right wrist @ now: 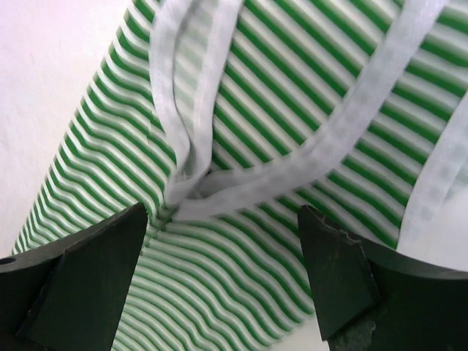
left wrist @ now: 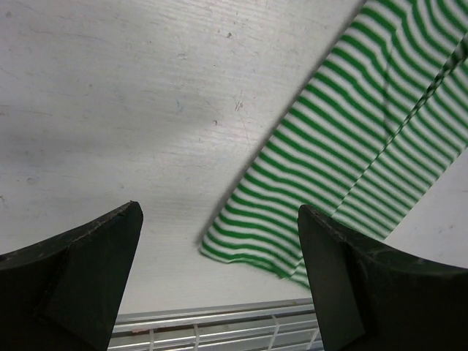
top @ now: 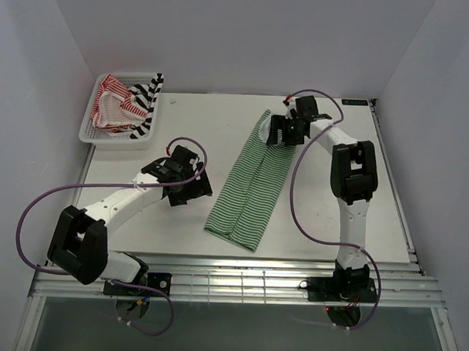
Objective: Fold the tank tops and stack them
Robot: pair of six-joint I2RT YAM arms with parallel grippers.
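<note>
The green-and-white tank top (top: 249, 184) lies in the middle of the table (top: 182, 120), folded into a long strip. The red-and-white top (top: 112, 102) and black-and-white top (top: 148, 103) sit in the far-left basket (top: 93, 134). Our right gripper (right wrist: 219, 219) hangs over the straps (right wrist: 219, 183), jaws apart. Our left gripper (left wrist: 219, 212), likewise spread, hovers beside the hem (left wrist: 248, 259).

Looks like a robotics lab test cell. Boxed in on three sides by plain white enclosure walls (top: 224, 36) around a white bench (top: 333, 217). Carries two black-and-white robot arms, left (top: 110, 206) and right (top: 350, 172), bolted beside bare aluminium rails (top: 238, 282) at the near edge. Trails loose purple cables (top: 321, 92) off both. Holds a white plastic mesh basket (top: 88, 132) in the far left corner.
</note>
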